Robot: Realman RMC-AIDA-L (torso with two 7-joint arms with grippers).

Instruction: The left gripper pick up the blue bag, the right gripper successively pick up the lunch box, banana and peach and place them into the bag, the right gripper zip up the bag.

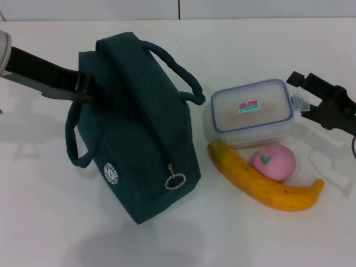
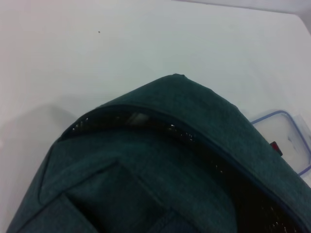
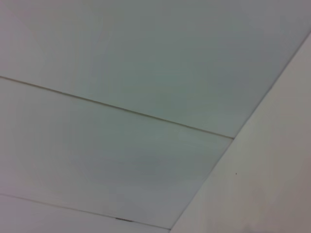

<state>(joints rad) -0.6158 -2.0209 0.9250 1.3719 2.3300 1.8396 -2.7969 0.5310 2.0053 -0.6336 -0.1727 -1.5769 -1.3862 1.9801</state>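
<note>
The blue bag [image 1: 142, 144] stands upright on the white table [image 1: 50, 222], its zipper pull [image 1: 174, 181] hanging low on the near end panel. The left gripper [image 1: 92, 89] is at the bag's upper far corner, by one handle [image 1: 75, 139]. Its fingers are buried against the fabric, so I cannot tell how wide they stand or whether they have hold of the cloth. The left wrist view shows the bag's top directly under that hand, with a dark slit along the zipper line, which suggests the mouth is at least partly open.

The right gripper [image 1: 302, 94] hangs just beyond the lunch box [image 1: 253, 111], at its latch end, with its two fingers spread apart and the box's clear latch tab between them. The banana [image 1: 261, 181] lies on the near side of the box. The peach [image 1: 273, 161] sits between banana and box, touching the banana.

Risks, as judged:
- If the left hand's hold is only on loose fabric, the bag may sag or tip when lifted.
- The slit looks narrow, so the lunch box could catch on its edges.
- The box is smooth and wide and may slip from the right fingers.
- The peach may roll once its neighbours are disturbed.
</note>
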